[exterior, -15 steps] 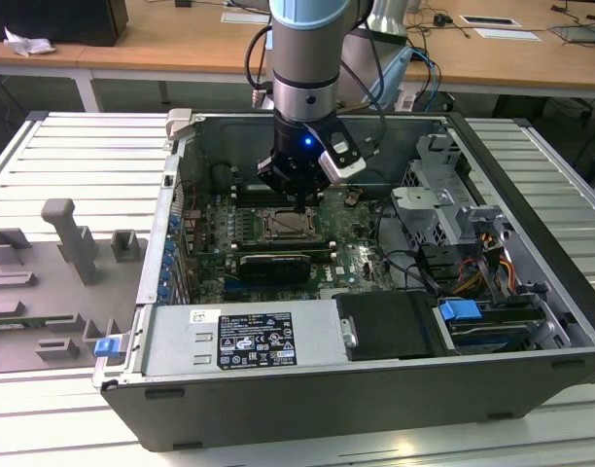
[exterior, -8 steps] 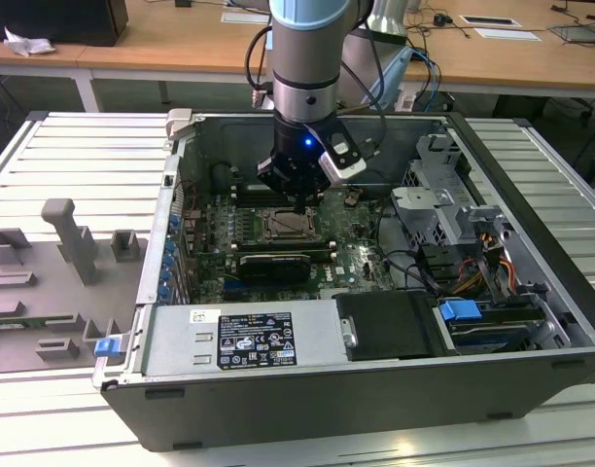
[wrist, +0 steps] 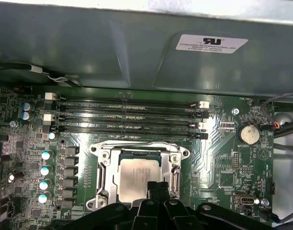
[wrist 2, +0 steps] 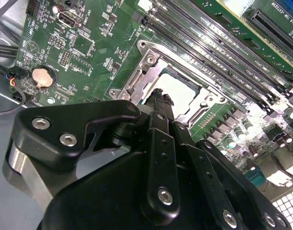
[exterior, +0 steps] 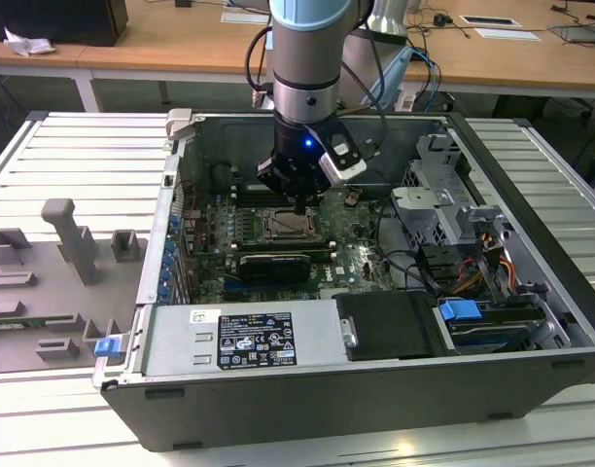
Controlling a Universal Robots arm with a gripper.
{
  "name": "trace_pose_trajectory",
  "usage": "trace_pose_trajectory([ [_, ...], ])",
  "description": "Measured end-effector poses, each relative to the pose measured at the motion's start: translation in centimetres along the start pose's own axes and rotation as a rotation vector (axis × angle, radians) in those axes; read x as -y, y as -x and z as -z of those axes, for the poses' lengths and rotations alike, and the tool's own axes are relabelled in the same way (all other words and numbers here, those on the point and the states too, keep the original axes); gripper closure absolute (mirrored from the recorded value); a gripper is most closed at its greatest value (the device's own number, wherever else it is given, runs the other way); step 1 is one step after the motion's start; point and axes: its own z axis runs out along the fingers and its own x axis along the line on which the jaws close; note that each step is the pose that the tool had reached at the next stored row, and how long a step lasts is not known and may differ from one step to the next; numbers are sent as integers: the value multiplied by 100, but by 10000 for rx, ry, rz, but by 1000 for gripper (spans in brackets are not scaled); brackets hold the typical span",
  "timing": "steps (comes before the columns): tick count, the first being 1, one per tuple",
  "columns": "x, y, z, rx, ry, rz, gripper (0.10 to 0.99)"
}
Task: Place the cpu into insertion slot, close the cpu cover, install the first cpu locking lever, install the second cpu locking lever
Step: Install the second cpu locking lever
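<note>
The pincer, fingers pressed together and empty, hovers over the cpu beneath the cpu cover.

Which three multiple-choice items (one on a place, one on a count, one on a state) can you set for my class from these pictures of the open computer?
1. Where is the cpu?
A. on the grey tray outside the case
B. in the insertion slot
C. held up in the end effector

2. How many long black memory slots lie beside the socket?
A. two
B. four
C. six

3. How does the cpu cover stand?
A. tipped upright
B. taken off the board
C. lying down around the cpu

Key: B, the cpu sits in the insertion slot; B, the first wrist view shows four memory slots; C, the cpu cover frames the chip flat.
</note>
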Motion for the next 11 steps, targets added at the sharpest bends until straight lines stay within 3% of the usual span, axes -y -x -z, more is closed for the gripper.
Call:
trace_pose_trajectory([
  [2,15,1,37,1,1,1,980],
  [5,149,-5,46,0,0,0,980],
  [11,291,-12,54,1,0,1,980],
])
